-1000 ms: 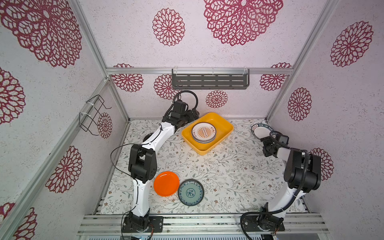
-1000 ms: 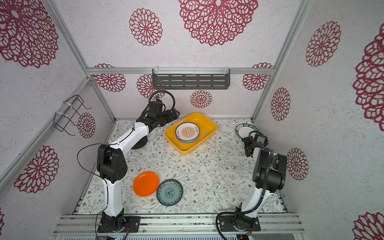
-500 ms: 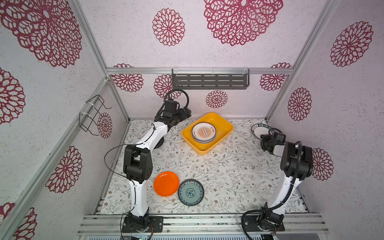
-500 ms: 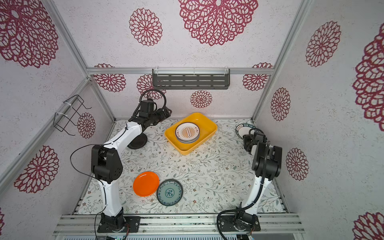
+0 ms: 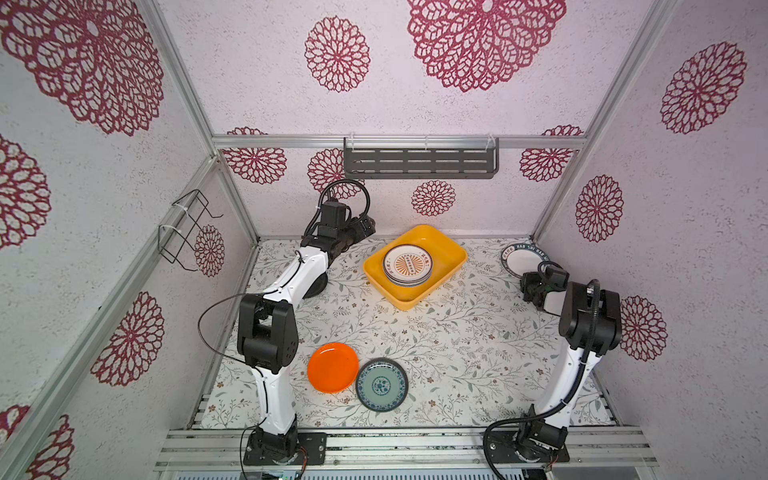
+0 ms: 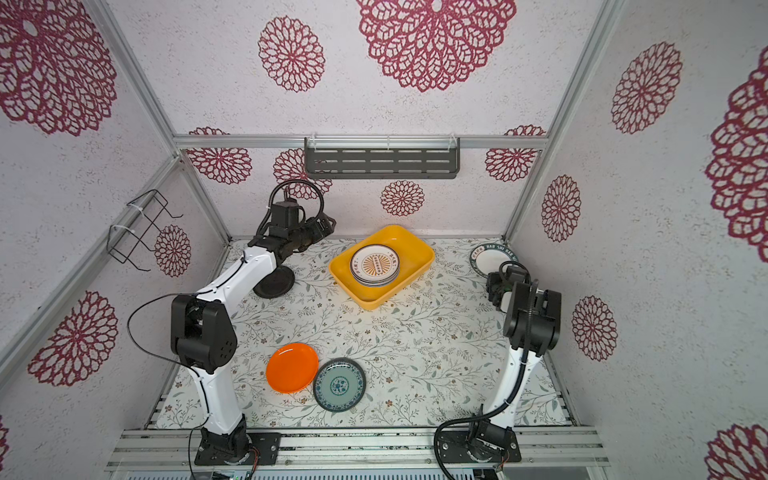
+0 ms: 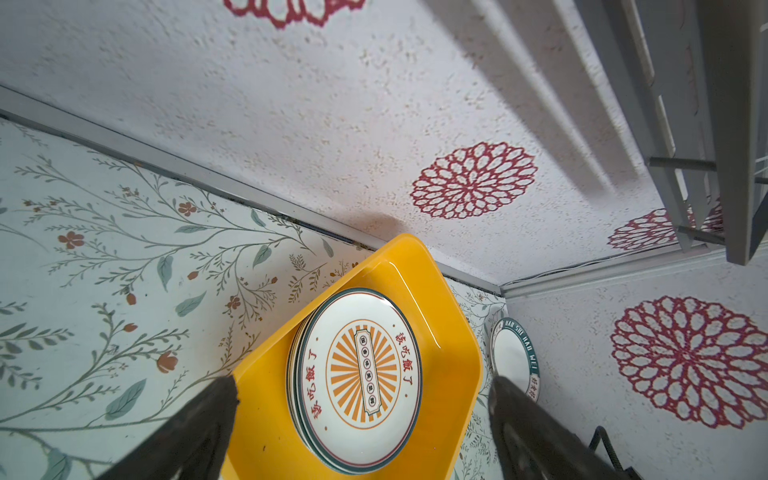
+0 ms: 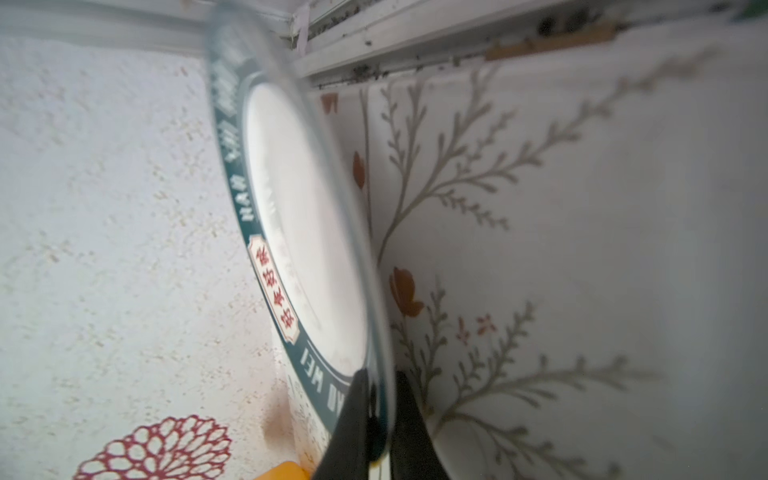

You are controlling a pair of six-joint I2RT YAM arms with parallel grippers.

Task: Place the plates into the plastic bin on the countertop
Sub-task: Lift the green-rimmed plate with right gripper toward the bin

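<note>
plates lie scattered over the leafy table point(image 5: 457, 332). farthest left, the black plate point(image 6: 276, 282) sits flat, partly hidden under the left forearm. just beyond it the left end effector point(image 5: 368, 227) hangs near the back wall with its fingers point(image 7: 216, 403) spread wide and nothing between them. it points toward the bin and stands clear of it.

at the front, the orange plate point(image 5: 333, 367) and the teal plate point(image 5: 382, 385) lie side by side, rims touching or nearly so, well apart from both end effectors.

right of centre, the yellow bin point(image 5: 451, 253) sits askew near the back wall. it holds a stack of plates topped by the sunburst plate point(image 5: 407, 264), set toward its left half.

in the back right corner lies the lettered plate point(image 5: 521, 259), white with a dark rim. the right end effector point(image 8: 380, 376) is closed on the near edge of that rim, one finger above and one below, as the right wrist view shows. whether the plate has left the table i cannot tell.
</note>
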